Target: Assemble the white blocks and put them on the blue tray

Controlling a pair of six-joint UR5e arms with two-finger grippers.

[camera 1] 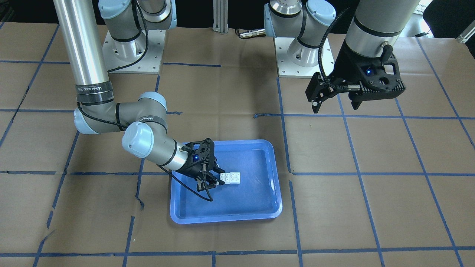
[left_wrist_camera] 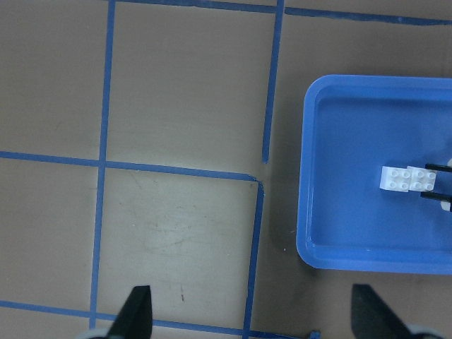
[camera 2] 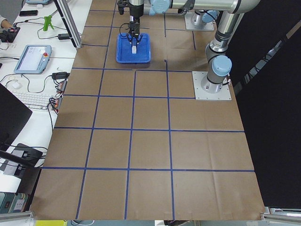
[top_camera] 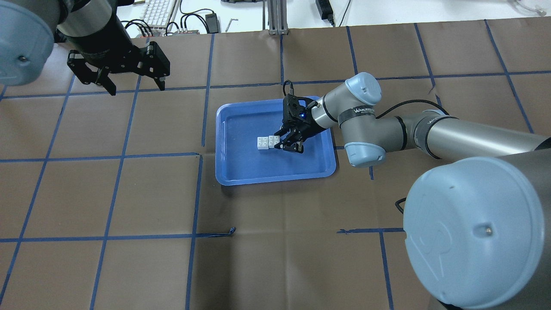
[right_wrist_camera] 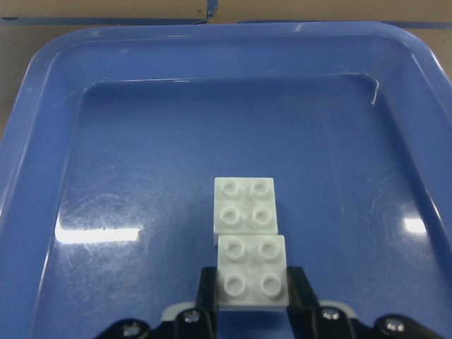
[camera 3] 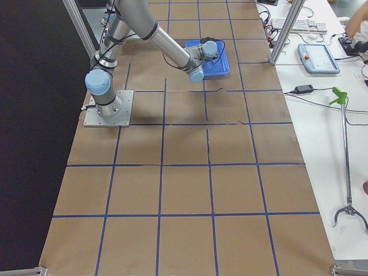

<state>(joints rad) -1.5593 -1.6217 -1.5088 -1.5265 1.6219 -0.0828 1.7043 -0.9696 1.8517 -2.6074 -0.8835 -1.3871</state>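
Two white blocks lie joined, side by side, on the floor of the blue tray. My right gripper reaches low into the tray. In the right wrist view its fingers press both sides of the nearer block; the farther block juts out ahead. From overhead the blocks sit just left of the right gripper. My left gripper hangs open and empty, high over the table's far left. Its wrist view shows the tray and blocks at the right.
The table is covered in brown paper with a blue tape grid. The two arm bases stand at the robot's side. A keyboard and cables lie beyond the far edge.
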